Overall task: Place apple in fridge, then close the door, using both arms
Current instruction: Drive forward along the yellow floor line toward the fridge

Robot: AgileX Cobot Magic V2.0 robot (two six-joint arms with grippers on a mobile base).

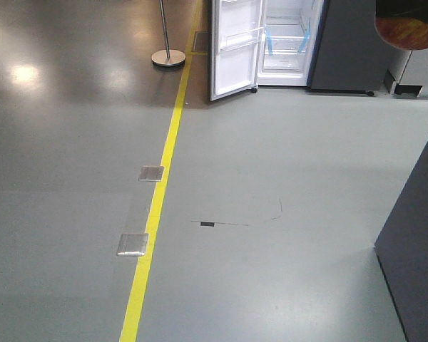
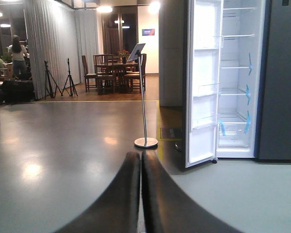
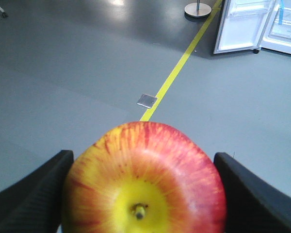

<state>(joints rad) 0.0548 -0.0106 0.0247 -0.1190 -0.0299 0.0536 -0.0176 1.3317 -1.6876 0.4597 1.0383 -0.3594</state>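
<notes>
The left pincer (image 2: 141,194) is closed, empty; the apple (image 3: 150,165) is gripped by the right pincer (image 3: 143,194). Transport is judged the step in hand: the door (image 1: 235,50) stands open left of the fridge (image 1: 289,43), far off, so an approach is called for. Upper shelves (image 2: 237,36) are shown only by the left wrist view; the front view's red blur (image 1: 408,28) is possibly the apple.

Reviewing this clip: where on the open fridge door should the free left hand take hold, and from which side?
Take the door by its free vertical edge, leftmost in the left wrist view, away from the hinge. It stands swung wide, lining and bins facing the robot, so the shut, empty left hand should probably open and come round from the left onto the hidden outer face.
</notes>
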